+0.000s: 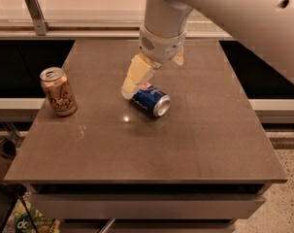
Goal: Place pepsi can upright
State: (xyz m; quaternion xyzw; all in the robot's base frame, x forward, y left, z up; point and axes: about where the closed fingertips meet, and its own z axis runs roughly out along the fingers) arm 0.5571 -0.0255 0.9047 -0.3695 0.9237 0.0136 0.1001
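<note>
The pepsi can (152, 101) is dark blue with a silver end and lies on its side near the middle of the brown table (185, 144). My gripper (154, 75) hangs right above its far end, with its cream fingers spread apart. One finger (134, 76) hangs in the air above the can's left end, clear of it. The other finger (178, 57) shows only partly behind the wrist. The gripper is open and holds nothing.
An orange-tan can (58, 92) stands upright near the table's left edge. The big white arm (243, 18) crosses the top right and covers the far part of the table. A ledge with a metal bracket (35, 12) runs behind the table.
</note>
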